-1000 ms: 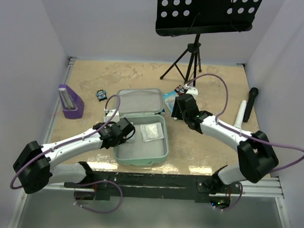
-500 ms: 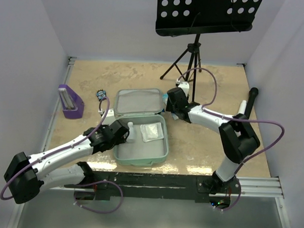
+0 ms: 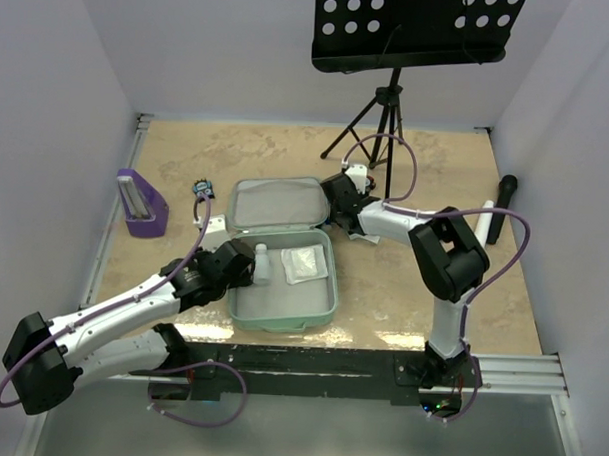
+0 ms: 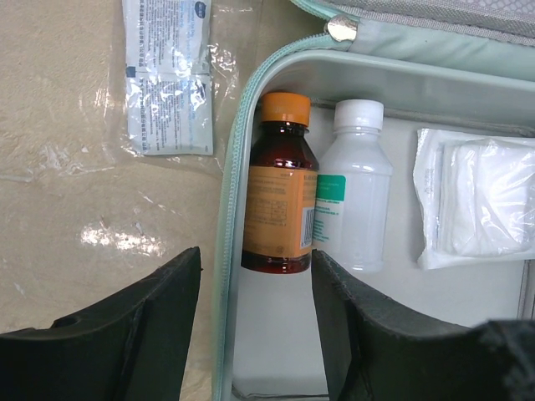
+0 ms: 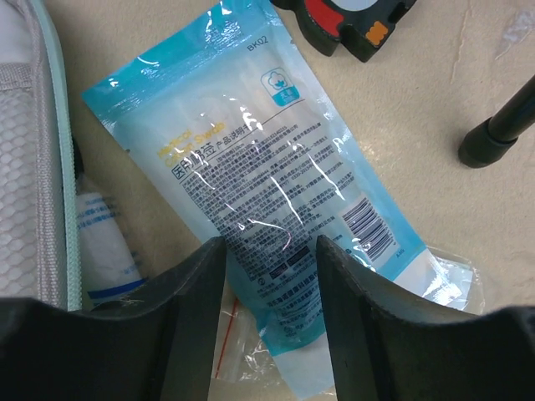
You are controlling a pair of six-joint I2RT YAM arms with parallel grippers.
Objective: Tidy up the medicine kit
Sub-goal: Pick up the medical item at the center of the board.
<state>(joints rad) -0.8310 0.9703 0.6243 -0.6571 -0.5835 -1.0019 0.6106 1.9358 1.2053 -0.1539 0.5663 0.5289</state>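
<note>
Left wrist view has my left fingers [image 4: 159, 334] spread open and holding nothing, one on each side of the left wall of the medicine kit [image 4: 227, 251]. The kit lies open in the middle of the worktop [image 4: 75, 209], its lid folded flat away from me. Inside, a brown bottle [image 4: 280, 209] and a clear bottle [image 4: 355, 200] lie side by side against that wall, caps toward the lid, with a gauze pack [image 4: 481, 196] beside them. Laid flat and snug like that, they leave floor for more and should let the lid shut, I judge. A sachet [image 4: 167, 75] waits outside the wall. On the right wrist view my right fingers [image 5: 196, 309] are open and empty too, poised over a blue pouch [image 5: 267, 192] on the worktop just beside the lid, one finger at its left edge and the other over the pouch itself, which looks like my line-up for picking it next
</note>
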